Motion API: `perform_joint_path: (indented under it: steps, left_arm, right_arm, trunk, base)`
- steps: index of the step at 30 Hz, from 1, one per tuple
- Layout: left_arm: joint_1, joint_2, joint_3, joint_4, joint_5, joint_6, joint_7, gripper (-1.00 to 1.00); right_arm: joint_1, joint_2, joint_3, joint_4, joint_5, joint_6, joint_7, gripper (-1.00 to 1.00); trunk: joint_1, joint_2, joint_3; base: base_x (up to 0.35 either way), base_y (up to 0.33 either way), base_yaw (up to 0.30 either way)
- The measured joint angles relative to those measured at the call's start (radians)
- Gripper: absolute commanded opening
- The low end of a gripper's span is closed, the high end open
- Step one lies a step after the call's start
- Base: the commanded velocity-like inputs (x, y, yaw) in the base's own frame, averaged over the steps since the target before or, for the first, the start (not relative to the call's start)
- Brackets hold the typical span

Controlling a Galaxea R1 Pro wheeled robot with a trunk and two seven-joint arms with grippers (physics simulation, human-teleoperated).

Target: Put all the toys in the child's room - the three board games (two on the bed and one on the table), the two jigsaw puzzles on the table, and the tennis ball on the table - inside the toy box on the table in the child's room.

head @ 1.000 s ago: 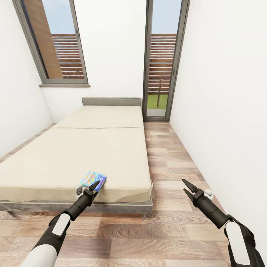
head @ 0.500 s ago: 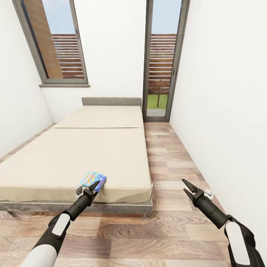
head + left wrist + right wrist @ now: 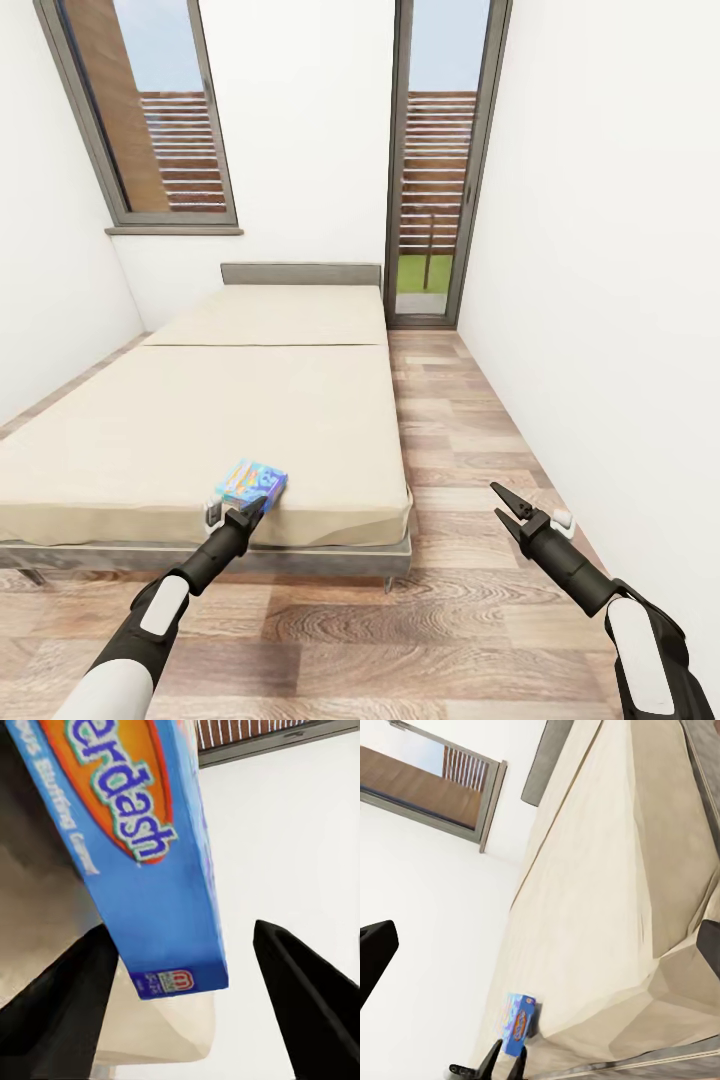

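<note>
The left gripper (image 3: 250, 507) is reaching over the near edge of the bed (image 3: 200, 420), its two dark fingers partly closed with the end of the blue board game (image 3: 251, 483) between them. In the left wrist view the fingers (image 3: 60, 997) are partly closed on either side of the near end of the box (image 3: 150, 870), one finger close against its underside and the other well clear, and the gripper is closing on it. The box, blue with an orange oval logo, is lying flat on the cream mattress near the bed's foot edge, toward its right corner.

The right gripper (image 3: 508, 508) is hanging over the wood-plank floor (image 3: 450, 440) to the right of the bed, near the white wall (image 3: 600, 300), with its fingers parted and nothing between them. In the right wrist view the board game (image 3: 519, 1022) is showing small at the mattress edge, with the left gripper (image 3: 506, 1059) right beside it.

Beyond the bed, a grey headboard (image 3: 300, 274) is standing against the far wall, between a window (image 3: 150, 120) and a tall glass door (image 3: 435, 160).
</note>
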State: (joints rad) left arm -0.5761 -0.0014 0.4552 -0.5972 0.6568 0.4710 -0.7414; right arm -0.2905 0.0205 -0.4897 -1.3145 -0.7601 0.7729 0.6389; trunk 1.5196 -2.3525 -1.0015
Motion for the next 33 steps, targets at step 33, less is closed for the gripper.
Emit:
perform_joint_path:
  steps: [33]
  left_arm:
    - [0.000, 0.001, 0.001, 0.000, 0.004, 0.004, -0.004, -1.00]
  right_arm:
    - [0.000, 0.000, 0.000, 0.000, 0.000, 0.000, 0.000, 1.00]
  trunk:
    - [-0.008, 0.014, 0.006]
  base:
    - [0.000, 0.000, 0.000]
